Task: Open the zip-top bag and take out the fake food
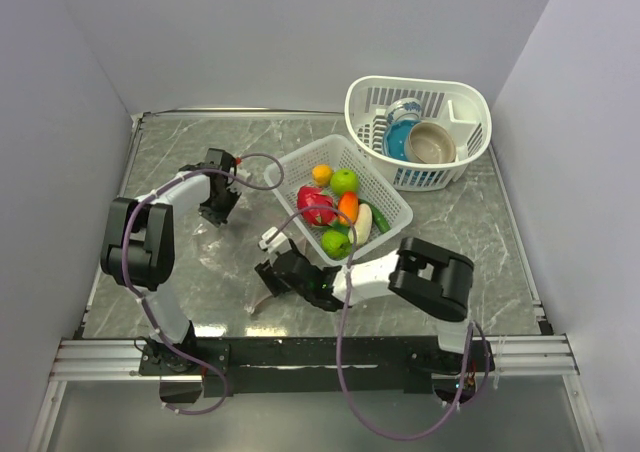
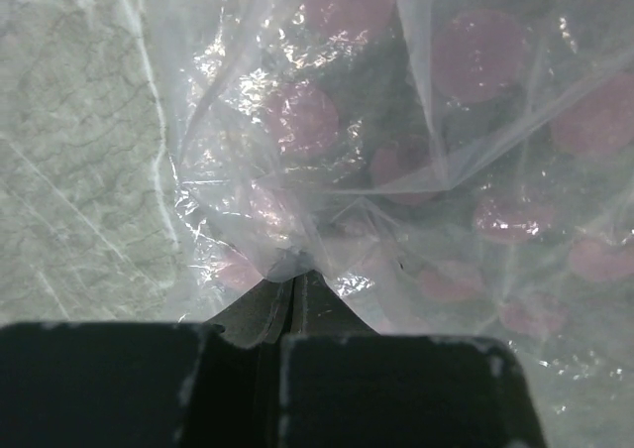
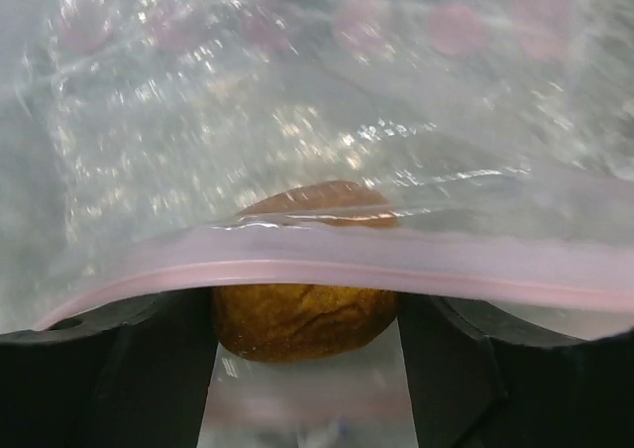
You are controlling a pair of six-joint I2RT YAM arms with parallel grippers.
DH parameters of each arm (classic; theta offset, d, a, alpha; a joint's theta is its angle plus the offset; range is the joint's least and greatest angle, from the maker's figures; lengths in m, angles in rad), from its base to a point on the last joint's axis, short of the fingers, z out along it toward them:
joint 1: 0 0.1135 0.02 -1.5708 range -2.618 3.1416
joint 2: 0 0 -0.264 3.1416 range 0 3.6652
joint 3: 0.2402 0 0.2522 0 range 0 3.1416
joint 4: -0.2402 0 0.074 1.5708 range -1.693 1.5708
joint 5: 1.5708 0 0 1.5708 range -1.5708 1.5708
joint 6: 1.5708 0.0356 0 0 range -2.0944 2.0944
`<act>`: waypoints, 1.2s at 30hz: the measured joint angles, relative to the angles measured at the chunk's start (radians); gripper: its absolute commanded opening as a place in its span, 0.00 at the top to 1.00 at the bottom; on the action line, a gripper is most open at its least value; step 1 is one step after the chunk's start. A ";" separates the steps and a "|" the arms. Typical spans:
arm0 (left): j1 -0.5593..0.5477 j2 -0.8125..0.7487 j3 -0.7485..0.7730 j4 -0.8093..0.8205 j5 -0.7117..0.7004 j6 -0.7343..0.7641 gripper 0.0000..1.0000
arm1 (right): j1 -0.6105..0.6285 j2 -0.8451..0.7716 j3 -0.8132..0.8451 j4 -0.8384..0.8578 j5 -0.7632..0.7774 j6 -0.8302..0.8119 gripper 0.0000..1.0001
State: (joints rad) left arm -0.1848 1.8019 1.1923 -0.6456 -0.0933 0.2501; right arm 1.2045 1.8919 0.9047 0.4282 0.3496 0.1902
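Top external: both arms over the grey marbled worktop [image 1: 200, 152]. The fake food [image 1: 315, 207], red, green, orange, yellow and pale pieces, is heaped in a white perforated basket [image 1: 300, 157] at centre. A second basket [image 1: 420, 82] sits far right, holding a blue cup [image 1: 400, 137] and a tan bowl [image 1: 432, 142]. The clear bag barely shows from here, so the wrist views carry the detail.

Left wrist: the zip-top bag [image 2: 446, 170] fills the frame. Its film is thin, crinkled and glossy, printed with pink dots, with worktop [image 2: 69, 170] showing to the left. The left claw [image 2: 294, 289] is pressed together, pinching a gathered fold of the film at its tips.

Right wrist: the pink zip strip [image 3: 446, 265] runs across the frame just above the fingers [image 3: 99, 369]. The bag film [image 3: 297, 121] is above it. A brown lump [image 3: 302, 319] sits inside the plastic behind the strip. The right claw [image 3: 305, 314] stands apart, and the lump fills the gap, touching both inner faces.

Pose, from above: the left arm is folded at the elbow near the left edge, forearm reaching back, with the left claw [image 1: 218, 212] pointing down left of the centre basket. The right arm's elbow is at right and its white forearm lies leftward. The right claw [image 1: 272, 272] is low, near the basket's near corner.
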 measured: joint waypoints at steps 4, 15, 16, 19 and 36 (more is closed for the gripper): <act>0.015 0.015 0.000 0.015 -0.021 0.000 0.99 | 0.022 -0.150 -0.042 -0.051 0.014 -0.020 0.53; 0.110 0.079 0.166 -0.053 -0.004 -0.056 0.99 | -0.196 -0.703 -0.072 -0.143 0.153 -0.069 0.26; 0.109 0.079 0.207 -0.064 0.006 -0.067 0.91 | -0.232 -0.711 -0.070 -0.156 0.164 -0.068 0.14; 0.106 0.079 0.327 -0.080 0.031 -0.096 0.25 | -0.280 -0.691 -0.048 -0.244 0.163 -0.047 0.00; 0.106 -0.288 0.518 -0.270 0.364 -0.142 0.01 | -0.300 -0.755 0.092 -0.717 0.260 0.113 0.00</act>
State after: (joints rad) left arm -0.0788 1.5139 1.7107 -0.9154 0.2703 0.1081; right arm 0.9043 1.1366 0.9970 -0.2886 0.6094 0.3031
